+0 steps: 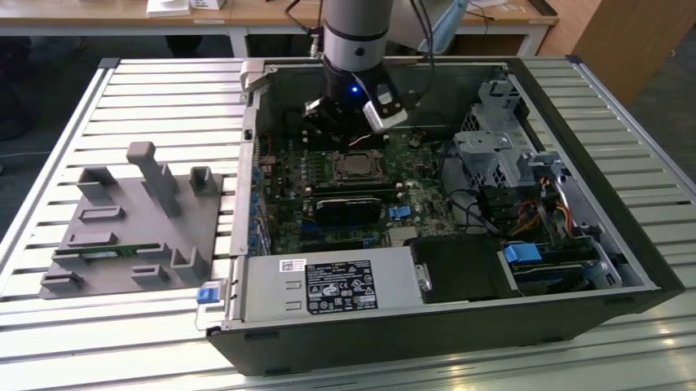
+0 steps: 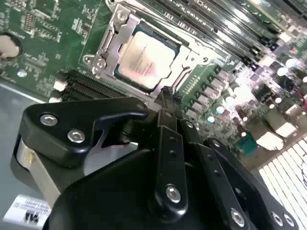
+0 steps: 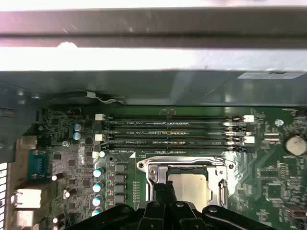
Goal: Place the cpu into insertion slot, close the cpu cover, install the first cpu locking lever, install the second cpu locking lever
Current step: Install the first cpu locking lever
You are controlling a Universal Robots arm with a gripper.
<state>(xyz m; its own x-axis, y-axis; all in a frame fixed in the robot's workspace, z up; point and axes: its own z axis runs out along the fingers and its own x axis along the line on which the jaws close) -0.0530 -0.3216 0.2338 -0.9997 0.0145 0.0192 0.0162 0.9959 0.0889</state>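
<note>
The cpu [image 2: 146,57] lies flat in the insertion slot on the green board, its dull silver top showing. The silver cpu cover [image 2: 112,45] lies down around it as a frame, with the chip in its window. In the first wrist view the cpu [image 3: 194,187] and the cover [image 3: 182,164] lie just beyond my black fingertips. My gripper [image 2: 165,93] hangs close above the near edge of the socket, fingers together with nothing between them. In the exterior view the gripper [image 1: 345,140] is inside the open case, just above the cpu [image 1: 354,166].
Several long memory slots [image 3: 172,129] run beside the socket. A black-labelled power supply box [image 1: 326,285] fills the case's near side, with drive cages [image 1: 500,155] and cables on the exterior view's right. A grey fixture block [image 1: 130,228] stands on the slatted table.
</note>
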